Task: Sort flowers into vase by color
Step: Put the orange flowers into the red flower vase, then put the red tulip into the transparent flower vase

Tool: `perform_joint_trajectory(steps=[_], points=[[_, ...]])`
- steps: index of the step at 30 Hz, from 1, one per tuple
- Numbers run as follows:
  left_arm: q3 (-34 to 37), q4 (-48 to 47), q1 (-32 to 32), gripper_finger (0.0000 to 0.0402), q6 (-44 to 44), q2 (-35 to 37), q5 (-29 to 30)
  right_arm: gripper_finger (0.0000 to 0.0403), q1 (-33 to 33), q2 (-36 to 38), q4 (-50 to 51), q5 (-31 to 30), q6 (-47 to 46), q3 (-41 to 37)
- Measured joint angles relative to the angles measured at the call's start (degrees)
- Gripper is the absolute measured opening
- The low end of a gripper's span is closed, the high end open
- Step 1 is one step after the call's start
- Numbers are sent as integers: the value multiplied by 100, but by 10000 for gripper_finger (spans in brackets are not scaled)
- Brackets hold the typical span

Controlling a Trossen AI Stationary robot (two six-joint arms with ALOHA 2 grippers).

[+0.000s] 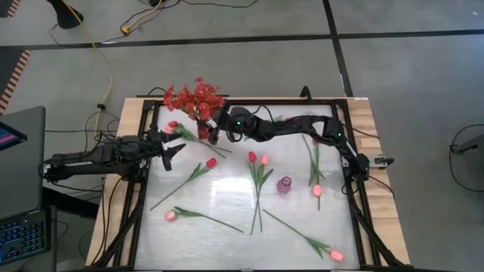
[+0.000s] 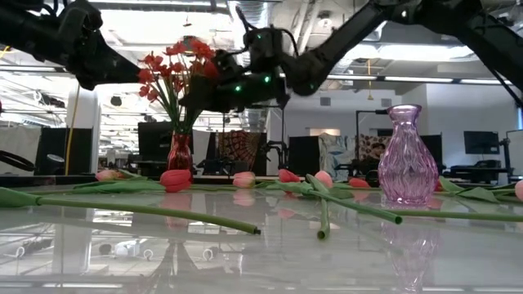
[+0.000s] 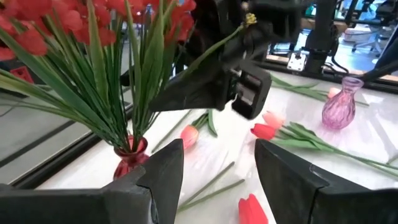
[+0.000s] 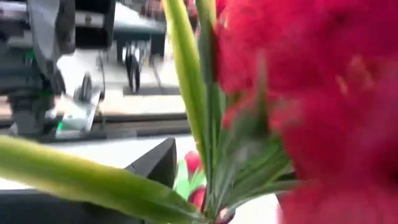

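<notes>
A small red vase (image 1: 203, 132) stands near the table's far edge and holds bushy red sprays (image 1: 193, 98), their green stems fanning up out of its neck (image 3: 130, 146). My right gripper (image 1: 218, 128) reaches in from the right and sits among those stems just above the vase (image 2: 204, 90); blossoms and leaves (image 4: 311, 93) fill its wrist view. My left gripper (image 1: 172, 149) hovers open just left of the vase, pointing at it (image 3: 217, 155). Red and pink tulips (image 1: 257, 162) lie flat on the table. A purple vase (image 1: 283, 185) stands upright right of centre.
Loose tulips lie at left (image 1: 211, 162), near left (image 1: 170, 215), right (image 1: 317, 190) and the near right corner (image 1: 336, 255), with two more beside the red vase (image 1: 172, 125). A black frame (image 1: 144, 181) borders the white table. Cables run along the far edge.
</notes>
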State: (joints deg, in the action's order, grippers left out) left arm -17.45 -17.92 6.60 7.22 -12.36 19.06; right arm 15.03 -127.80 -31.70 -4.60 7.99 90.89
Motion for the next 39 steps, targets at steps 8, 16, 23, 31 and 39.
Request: perform_joint_trajectory(steps=[8,16,23,31,39], points=[[-2,-23,-1,185,-4,2,-61,287,-2,399,2716,7,29,810],[-2,-82,-1,185,35,2,-84,287,0,488,5214,7,193,1888],[-2,-98,-1,185,55,2,-89,287,-39,493,7467,10,197,2634],[-2,-111,-1,185,107,2,-109,286,-37,491,9115,13,213,2896],[-4,-218,-3,185,300,0,-384,286,-42,508,10384,58,280,2905]])
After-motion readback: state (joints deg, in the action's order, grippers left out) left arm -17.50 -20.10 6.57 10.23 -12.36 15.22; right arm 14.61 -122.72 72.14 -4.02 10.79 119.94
